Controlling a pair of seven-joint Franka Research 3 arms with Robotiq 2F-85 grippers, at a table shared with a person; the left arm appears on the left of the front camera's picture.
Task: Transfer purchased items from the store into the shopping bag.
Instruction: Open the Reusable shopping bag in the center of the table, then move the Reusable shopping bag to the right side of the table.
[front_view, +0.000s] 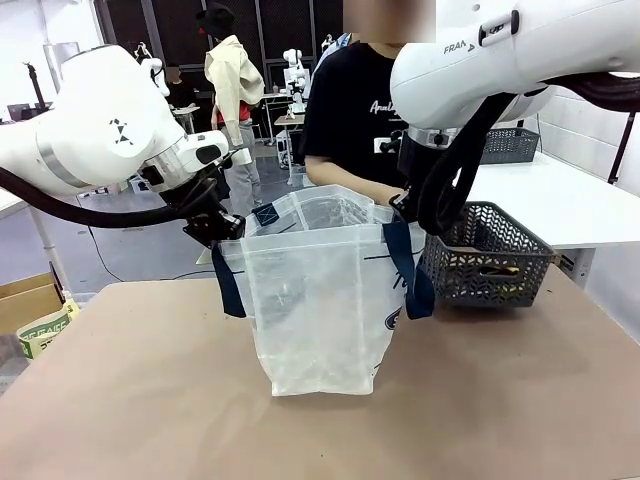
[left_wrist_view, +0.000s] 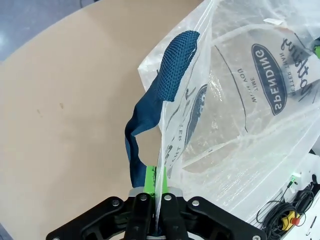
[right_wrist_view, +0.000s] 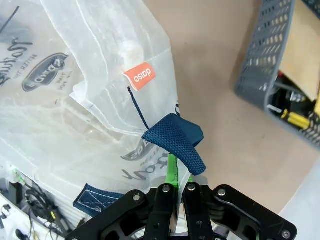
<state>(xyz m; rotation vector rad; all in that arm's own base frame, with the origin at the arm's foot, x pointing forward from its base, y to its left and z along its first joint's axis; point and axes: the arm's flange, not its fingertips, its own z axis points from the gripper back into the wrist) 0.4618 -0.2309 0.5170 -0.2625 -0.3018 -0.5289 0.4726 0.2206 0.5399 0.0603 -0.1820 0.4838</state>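
The shopping bag (front_view: 315, 300), a translucent whitish tote with navy strap handles (front_view: 228, 285), stands upright in the middle of the table with its mouth held wide. My left gripper (front_view: 222, 228) is shut on the bag's left rim; in the left wrist view its green pads (left_wrist_view: 150, 176) pinch the plastic edge beside a navy handle (left_wrist_view: 167, 80). My right gripper (front_view: 402, 208) is shut on the right rim, its pad (right_wrist_view: 172, 167) clamping the plastic under a handle (right_wrist_view: 177, 140). The purchased items (right_wrist_view: 295, 119), yellow and black packs, lie in the grey lattice basket (front_view: 490, 250).
A person in a black shirt (front_view: 350, 110) stands at the far side, right behind the bag. The basket (right_wrist_view: 262, 60) sits just right of the bag, near my right arm. Bare brown tabletop (front_view: 140, 400) stretches in front and to the left. A cardboard box (front_view: 35, 310) stands off the table's left.
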